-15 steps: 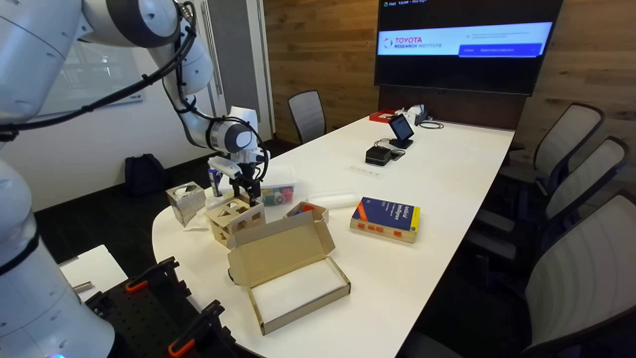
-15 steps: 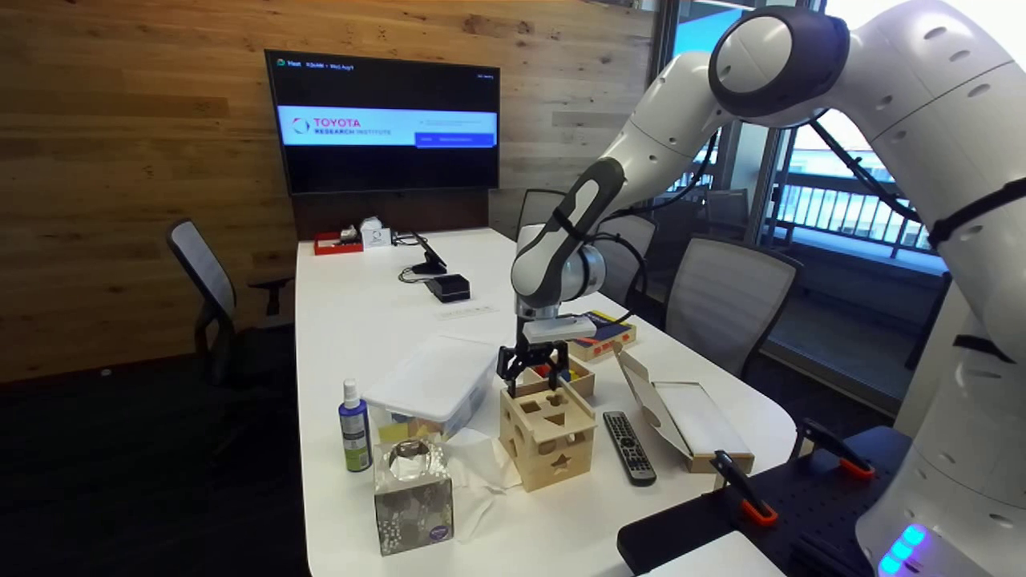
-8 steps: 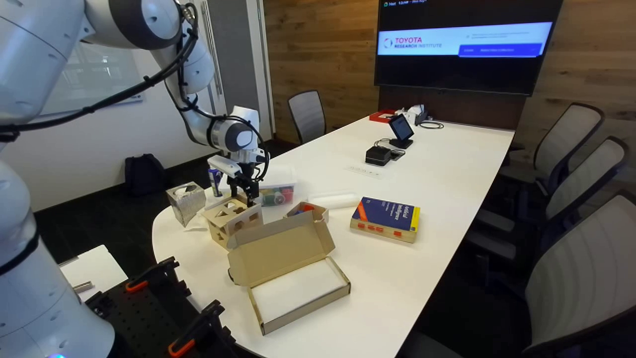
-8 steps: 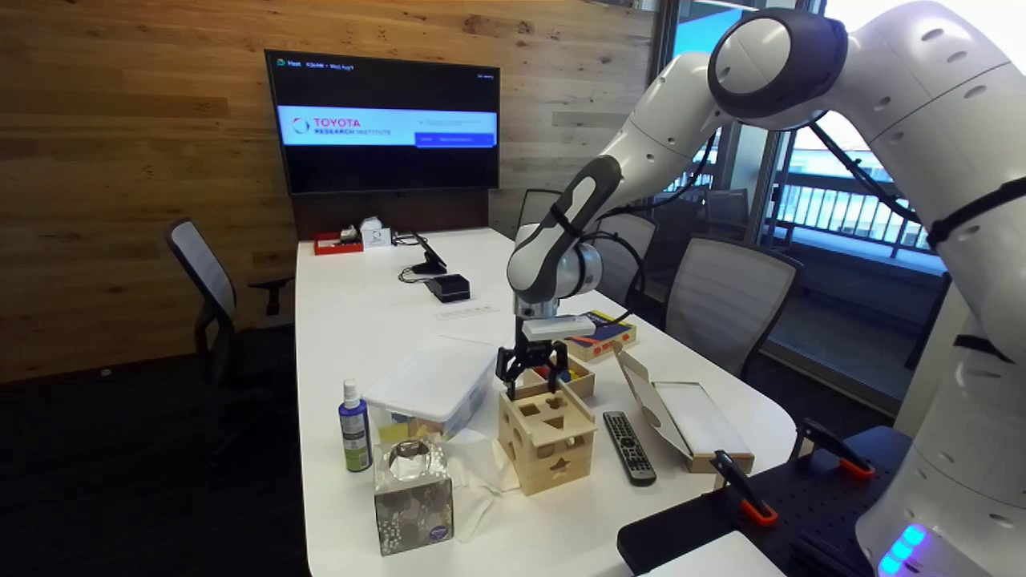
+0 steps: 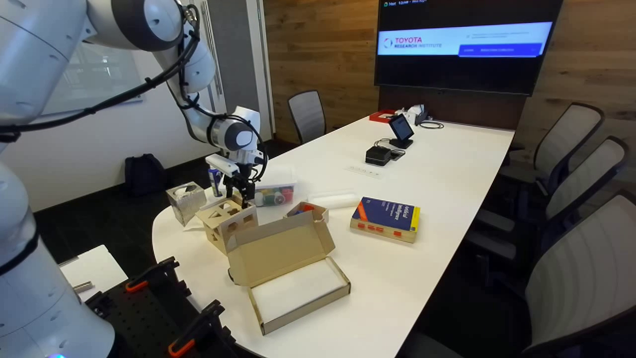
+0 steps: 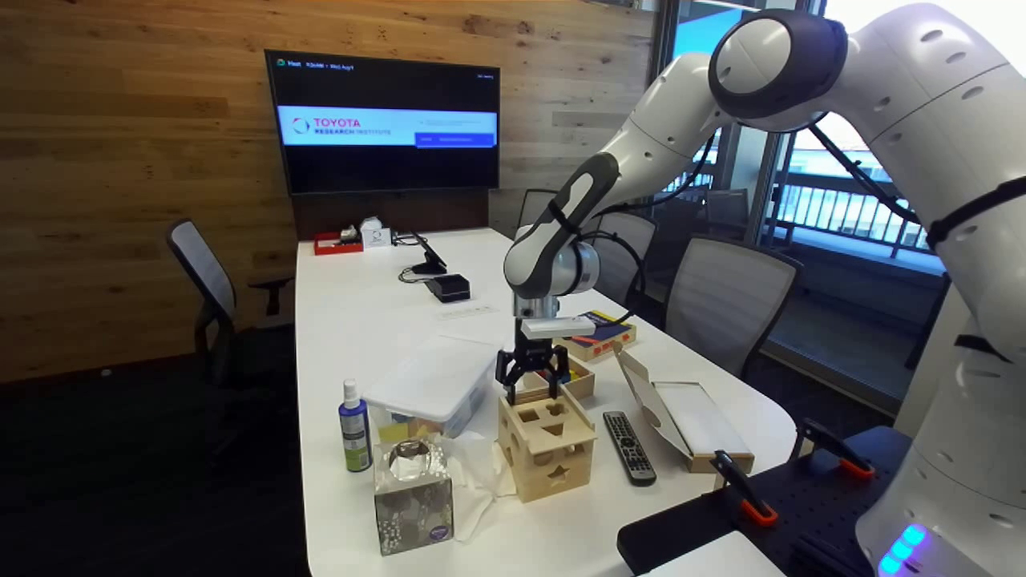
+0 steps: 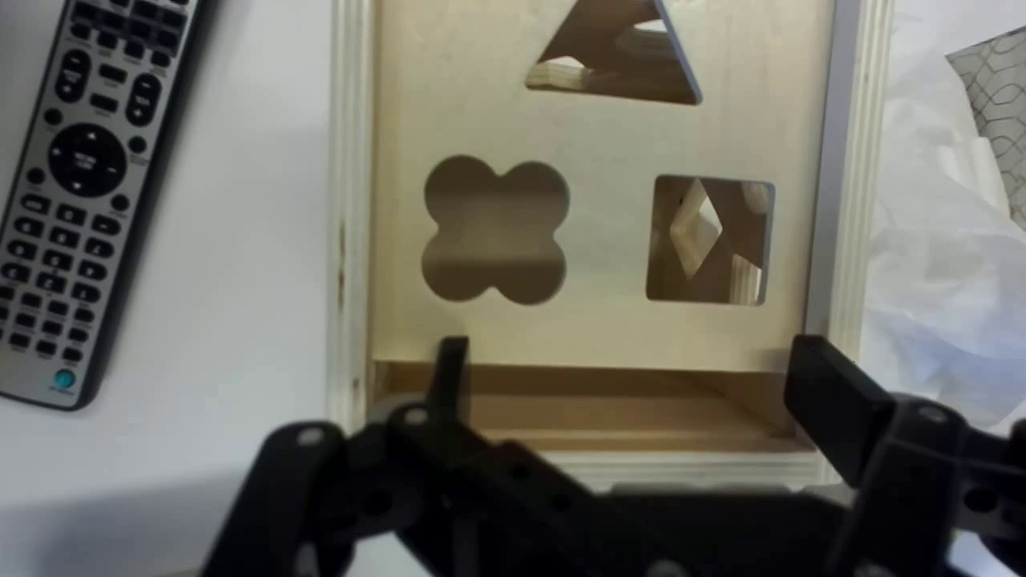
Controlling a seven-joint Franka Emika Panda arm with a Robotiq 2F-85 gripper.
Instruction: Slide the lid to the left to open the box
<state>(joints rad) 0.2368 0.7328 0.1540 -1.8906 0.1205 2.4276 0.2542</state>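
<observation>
The box (image 6: 557,474) is a light-wood cube on the white table, and it also shows in an exterior view (image 5: 242,222). Its lid (image 6: 539,422) is a thin wood panel with cut-out holes, lying between raised side walls. In the wrist view the lid (image 7: 609,144) stands apart from the end wall, with a gap showing the box's inside. The lid's near end overhangs the box front in both exterior views. My gripper (image 7: 631,349) is open, with fingers (image 7: 450,377) wide apart over this gap end. Whether the fingertips touch the lid I cannot tell.
A remote (image 6: 629,447) lies beside the box. A tissue box (image 6: 414,501), loose tissue, spray bottle (image 6: 354,429) and plastic bin (image 6: 437,377) stand on its other side. An open cardboard box (image 5: 283,238), a small tray of blocks (image 5: 318,214) and a book (image 5: 385,216) are nearby.
My gripper, the box and its lid have moved a little toward the table's near end, leftward in an exterior view. The gripper stays open.
</observation>
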